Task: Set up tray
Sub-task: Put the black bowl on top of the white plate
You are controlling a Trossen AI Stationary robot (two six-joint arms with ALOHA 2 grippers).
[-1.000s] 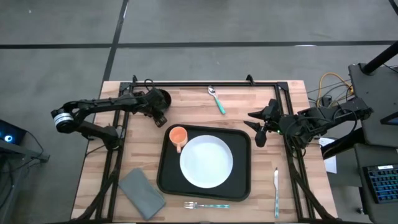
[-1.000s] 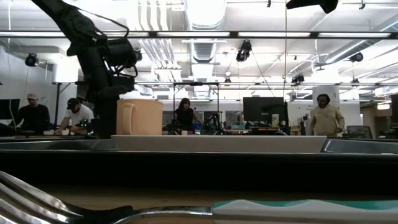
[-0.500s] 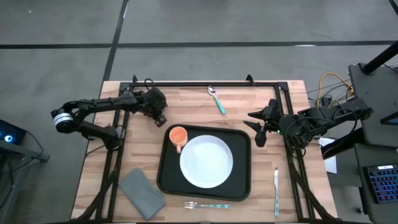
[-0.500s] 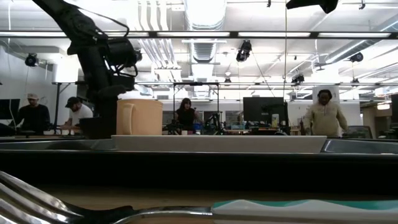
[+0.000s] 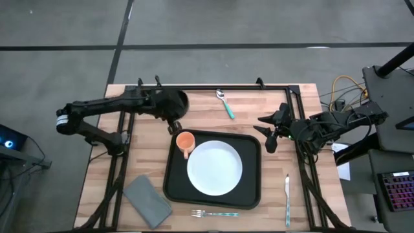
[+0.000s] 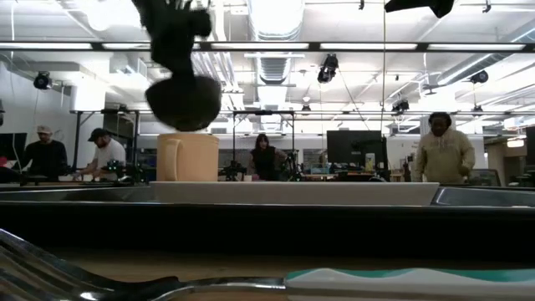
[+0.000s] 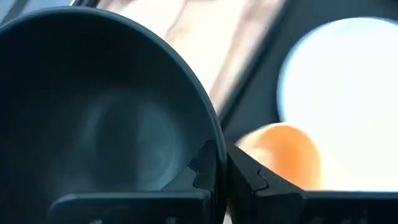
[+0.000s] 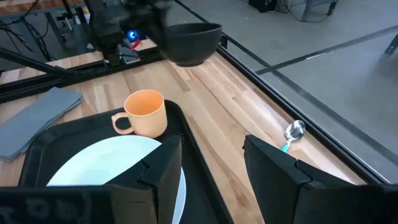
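Note:
My left gripper [image 5: 173,123] is shut on a dark bowl [image 5: 171,102] and holds it in the air just beyond the tray's far left corner, above and behind the orange cup [image 5: 185,141]. The bowl also shows in the low view [image 6: 184,100] and the right wrist view [image 8: 193,42]. The black tray [image 5: 249,194] carries the cup and a white plate [image 5: 215,167]. My right gripper [image 5: 268,133] waits open at the tray's far right corner. My left gripper pinches the bowl's rim [image 7: 214,146], one finger inside the bowl and one outside. The bowl is lifted clear of the table, its opening facing roughly up, higher than the cup's top [image 6: 185,138].
A grey folded napkin [image 5: 147,200] lies left of the tray. A fork [image 5: 213,213] lies at the near edge, a knife [image 5: 287,197] to the tray's right, a teal-handled spoon [image 5: 225,103] at the far side. People show in the room behind.
My left gripper has gone up and toward the table's right with the bowl. The bowl has risen from beside the cup to above the cup's top and has come nearer the tray's far left corner.

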